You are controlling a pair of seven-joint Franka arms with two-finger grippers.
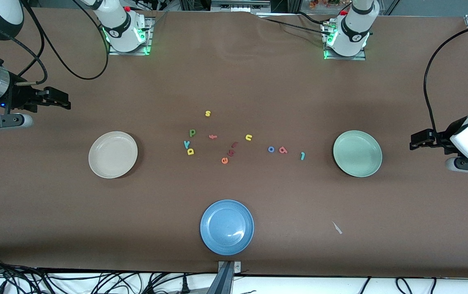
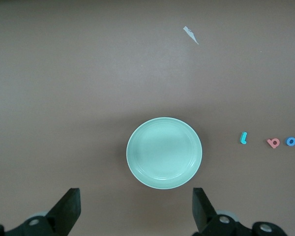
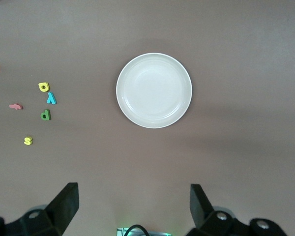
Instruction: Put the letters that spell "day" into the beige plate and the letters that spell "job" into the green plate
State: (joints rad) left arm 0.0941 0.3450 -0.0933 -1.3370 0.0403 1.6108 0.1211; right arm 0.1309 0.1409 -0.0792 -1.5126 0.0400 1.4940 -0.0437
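Observation:
The beige plate (image 1: 112, 154) (image 3: 154, 90) lies empty toward the right arm's end, the green plate (image 1: 357, 153) (image 2: 164, 152) empty toward the left arm's end. Near the table's middle sit a green stemmed letter (image 1: 192, 132) (image 3: 45, 115), a teal "y" (image 1: 186, 143) (image 3: 51, 98) and a yellow round-bowled letter (image 1: 190, 152) (image 3: 44, 87). Closer to the green plate lie a blue "o" (image 1: 271, 149) (image 2: 291, 141), a coral round-bowled letter (image 1: 283, 150) (image 2: 273, 142) and a teal "j" (image 1: 302, 155) (image 2: 244, 138). My right gripper (image 1: 65, 102) (image 3: 132, 199) hangs open, empty, beside the beige plate. My left gripper (image 1: 413, 143) (image 2: 136, 201) hangs open, empty, beside the green plate.
A blue plate (image 1: 227, 227) sits near the table's front edge. Other letters lie among the task's: a yellow "s" (image 1: 207, 113), a coral "f" (image 1: 213, 137), a yellow "n" (image 1: 249, 137), an orange "e" (image 1: 225, 160) and dark red bits (image 1: 231, 153). A white scrap (image 1: 337, 228) lies nearer the camera than the green plate.

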